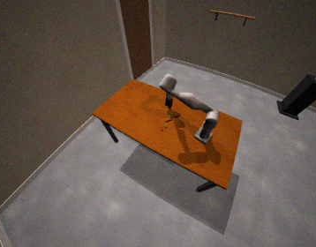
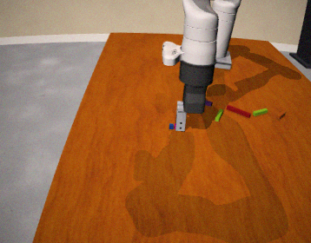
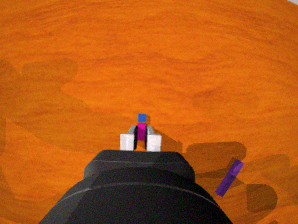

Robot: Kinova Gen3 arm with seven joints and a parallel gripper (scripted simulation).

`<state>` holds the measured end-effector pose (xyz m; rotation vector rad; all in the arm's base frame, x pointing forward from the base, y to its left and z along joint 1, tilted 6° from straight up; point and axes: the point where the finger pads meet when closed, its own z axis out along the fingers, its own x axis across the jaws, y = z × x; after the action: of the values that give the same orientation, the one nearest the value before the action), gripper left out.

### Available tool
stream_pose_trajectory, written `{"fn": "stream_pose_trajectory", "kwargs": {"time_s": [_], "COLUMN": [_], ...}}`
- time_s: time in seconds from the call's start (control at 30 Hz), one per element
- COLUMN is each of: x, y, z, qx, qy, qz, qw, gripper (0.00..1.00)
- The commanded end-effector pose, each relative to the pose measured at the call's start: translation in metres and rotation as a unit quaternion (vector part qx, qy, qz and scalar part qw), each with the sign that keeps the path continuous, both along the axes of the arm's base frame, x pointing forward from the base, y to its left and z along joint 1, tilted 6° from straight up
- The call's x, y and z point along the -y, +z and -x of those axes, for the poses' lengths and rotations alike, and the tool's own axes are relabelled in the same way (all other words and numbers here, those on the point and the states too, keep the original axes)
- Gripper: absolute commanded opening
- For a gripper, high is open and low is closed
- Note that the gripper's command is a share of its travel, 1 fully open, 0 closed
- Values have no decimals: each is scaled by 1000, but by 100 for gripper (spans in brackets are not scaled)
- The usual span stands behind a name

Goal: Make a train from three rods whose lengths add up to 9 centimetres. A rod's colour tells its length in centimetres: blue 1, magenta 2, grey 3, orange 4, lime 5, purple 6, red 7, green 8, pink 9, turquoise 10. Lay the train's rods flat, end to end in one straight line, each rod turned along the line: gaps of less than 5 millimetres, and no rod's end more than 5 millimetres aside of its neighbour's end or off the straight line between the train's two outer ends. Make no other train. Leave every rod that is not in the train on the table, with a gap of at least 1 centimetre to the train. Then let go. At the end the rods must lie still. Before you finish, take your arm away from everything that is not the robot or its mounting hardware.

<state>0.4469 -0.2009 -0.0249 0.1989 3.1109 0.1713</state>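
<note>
My gripper (image 3: 141, 133) is down at the table (image 2: 102, 182), white fingers pinching the magenta rod (image 3: 141, 132) between them. Blue rod (image 3: 141, 117) lies just ahead of the magenta one, in line with it in the wrist view; touching or a small gap, can't tell. In the exterior view the blue rod (image 2: 171, 126) sits right beside my fingers (image 2: 181, 119). Purple rod (image 3: 229, 177) lies off to the side, apart, tilted. Further over: lime rod (image 2: 219, 114), red rod (image 2: 238, 111), a second lime rod (image 2: 260, 112), all apart from my grip.
</note>
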Motion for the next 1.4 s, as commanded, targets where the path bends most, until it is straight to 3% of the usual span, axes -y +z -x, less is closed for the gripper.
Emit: {"fn": "stream_pose_trajectory", "kwargs": {"time_s": [0.0, 1.03, 1.07, 1.2, 1.23, 1.37], "x": [1, 1, 1, 1, 1, 1], "y": [1, 1, 1, 1, 1, 1], "z": [0, 0, 0, 0, 0, 0], "qx": [1, 1, 1, 1, 1, 1], "qy": [0, 0, 0, 0, 0, 0], "qz": [0, 0, 0, 0, 0, 0], "qw": [1000, 1000, 1000, 1000, 1000, 1000], "gripper": [24, 24, 30, 30, 36, 42]}}
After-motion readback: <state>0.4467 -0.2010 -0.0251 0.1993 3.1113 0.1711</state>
